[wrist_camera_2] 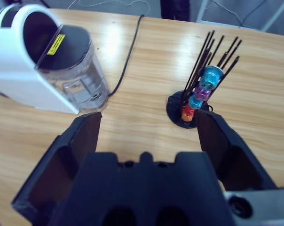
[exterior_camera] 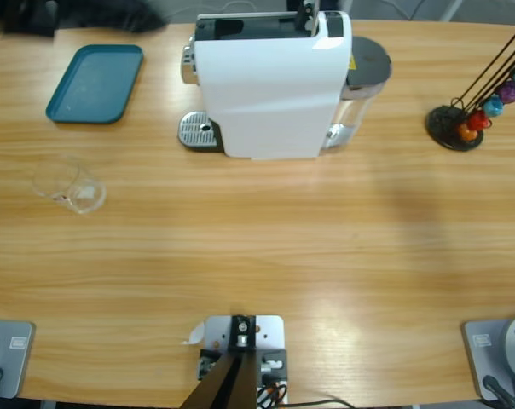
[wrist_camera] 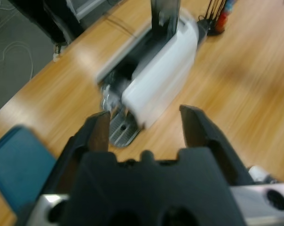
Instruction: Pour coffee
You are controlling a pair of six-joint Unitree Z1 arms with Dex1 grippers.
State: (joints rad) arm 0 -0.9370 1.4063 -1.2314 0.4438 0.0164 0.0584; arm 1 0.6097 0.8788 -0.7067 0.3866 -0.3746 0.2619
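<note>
Nothing of the pouring looks started. The glass cup [exterior_camera: 68, 185] sits alone on the left of the table [exterior_camera: 266, 256], well apart from the machine [exterior_camera: 270, 81], and the drip tray [exterior_camera: 199, 132] at the machine's front has nothing on it. I can't make out any coffee, either in the cup or under the spout, so by my reckoning the whole job is left: get the cup and bring it to the machine or the liquid to the cup.

Both arms hang back; only the left gripper shows in the high view, blurred at the top left. The left end effector [wrist_camera: 146, 125] is spread wide and empty, looking toward the machine and the teal tray [wrist_camera: 17, 162]. The right end effector [wrist_camera_2: 146, 127] is likewise released, facing the capsule stand [wrist_camera_2: 198, 96] and the water tank [wrist_camera_2: 81, 70].

Room is generous: the near half of the table lies bare. The cup stands fairly near the left edge, and the capsule stand near the right edge, so reaches there want care.
</note>
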